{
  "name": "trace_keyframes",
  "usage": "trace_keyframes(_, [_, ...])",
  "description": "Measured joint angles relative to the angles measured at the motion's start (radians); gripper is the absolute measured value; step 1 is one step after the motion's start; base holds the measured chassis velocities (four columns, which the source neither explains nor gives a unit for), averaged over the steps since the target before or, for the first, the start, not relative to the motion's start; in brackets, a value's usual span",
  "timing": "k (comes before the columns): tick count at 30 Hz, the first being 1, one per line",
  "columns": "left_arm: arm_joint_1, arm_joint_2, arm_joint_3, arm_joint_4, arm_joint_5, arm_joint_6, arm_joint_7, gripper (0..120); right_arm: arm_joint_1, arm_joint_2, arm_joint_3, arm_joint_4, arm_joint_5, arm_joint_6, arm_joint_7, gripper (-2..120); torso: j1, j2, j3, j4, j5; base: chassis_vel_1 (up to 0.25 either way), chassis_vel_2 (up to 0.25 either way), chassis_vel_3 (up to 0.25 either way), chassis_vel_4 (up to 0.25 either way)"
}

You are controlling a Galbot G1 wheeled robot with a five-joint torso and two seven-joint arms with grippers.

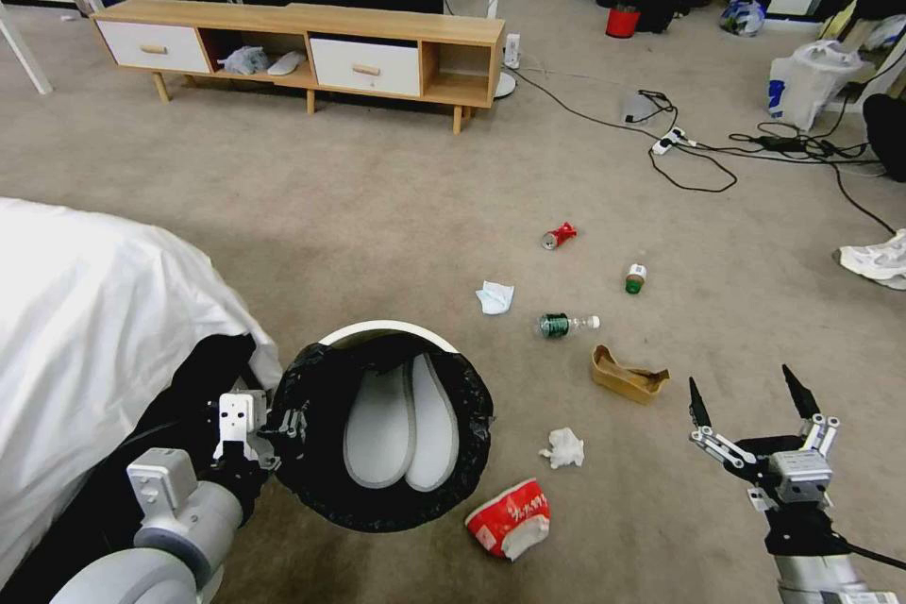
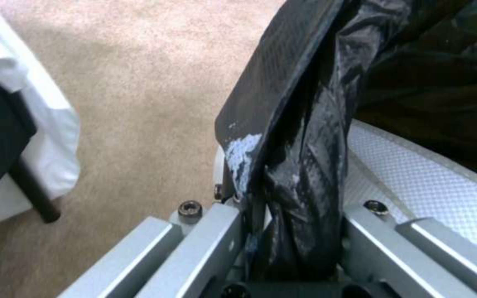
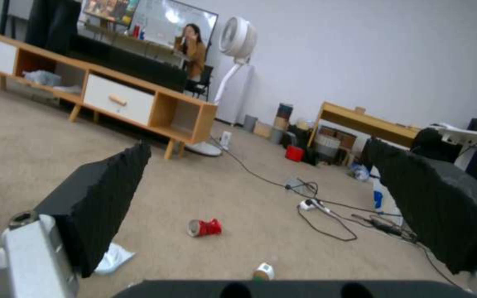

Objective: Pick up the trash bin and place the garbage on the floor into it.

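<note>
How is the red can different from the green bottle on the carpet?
The red can is crushed and lies farther from the robot; the green bottle keeps its shape and lies nearer, just beyond the brown carton. The can is shorter, the bottle longer with a clear neck. Both lie on their sides on the carpet.

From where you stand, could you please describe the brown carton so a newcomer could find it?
Start at the white plastic bin lined with a black bag. On the beige carpet toward the open right claw lies a torn brown paper carton, the only brown, open-topped piece among the litter.
</note>
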State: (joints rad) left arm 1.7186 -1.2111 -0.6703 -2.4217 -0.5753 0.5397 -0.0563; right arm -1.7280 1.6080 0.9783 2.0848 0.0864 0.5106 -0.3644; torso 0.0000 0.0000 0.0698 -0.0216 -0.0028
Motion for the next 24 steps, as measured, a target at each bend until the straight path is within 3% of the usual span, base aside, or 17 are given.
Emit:
trace_keyframes(10, [0.024, 0.022, 0.011, 0.009, 0.04, -0.027, 0.005, 1, -0.003, -0.033, -0.039, -0.069, 0.004, -0.021, 0.04, 100, 0.0, 0.0, 0.0, 0.0001, 0.0001, -0.024, 0.012, 0.019, -0.011])
trace_keyframes(17, [0.063, 0.01, 0.009, 0.024, 0.089, -0.054, 0.007, 1, -0.046, -0.187, -0.126, -0.122, -0.006, -0.096, 0.141, 100, 0.0, 0.0, 0.0, 0.0003, 0.0002, 0.0, 0.0, 0.0, 0.0])
trace_keyframes(24, [0.038, 0.015, 0.002, 0.058, 0.093, -0.09, -0.004, 1, -0.054, -0.285, -0.208, -0.171, -0.002, -0.157, 0.185, 100, 0.0, 0.0, 0.0, 0.0001, 0.0001, 0.0, 0.0, 0.0, 0.0])
